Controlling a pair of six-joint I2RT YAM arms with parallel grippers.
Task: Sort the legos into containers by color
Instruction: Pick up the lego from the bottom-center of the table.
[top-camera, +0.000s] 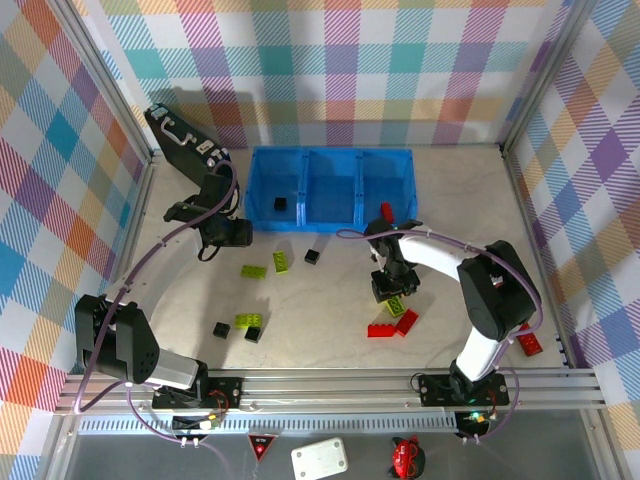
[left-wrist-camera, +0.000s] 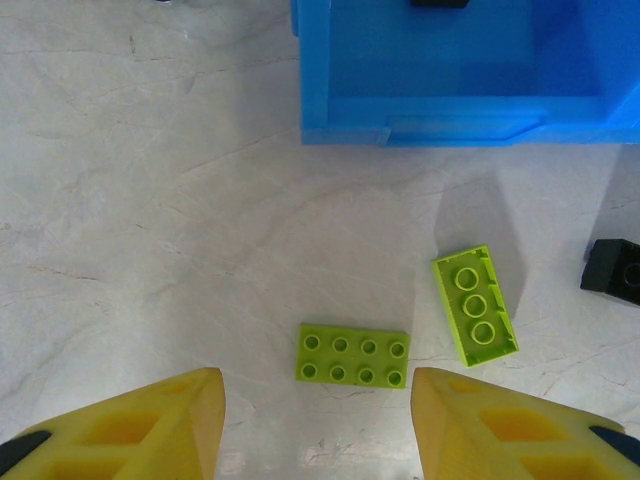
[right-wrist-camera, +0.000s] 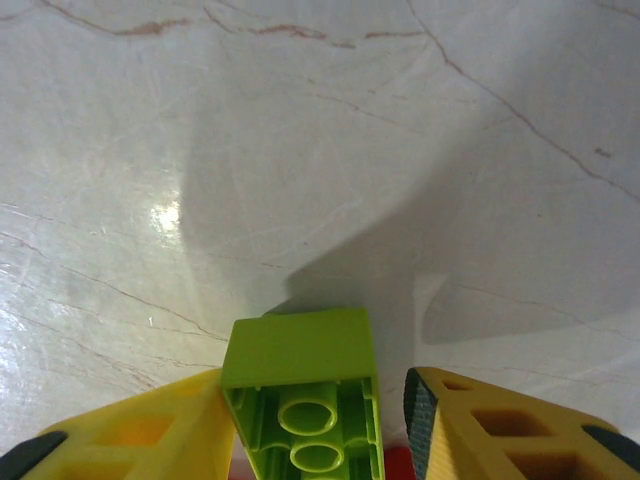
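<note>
Lime brick (right-wrist-camera: 298, 352) rests between the open jaws of the right tool (right-wrist-camera: 312, 400), near 2 red bricks (top-camera: 381, 331) on the desk (top-camera: 320, 320). Left tool (left-wrist-camera: 318, 398) gapes empty over 2 lime bricks (left-wrist-camera: 352, 357) just before the blue tray (top-camera: 330, 151); 1 black brick (top-camera: 281, 204) lies in its left compartment.

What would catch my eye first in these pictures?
The bright blue tray at the back of the table stands out, with one black brick in its left compartment. Nearer, a lime green brick sits tilted between the right gripper's yellow fingers, beside red bricks.
</note>
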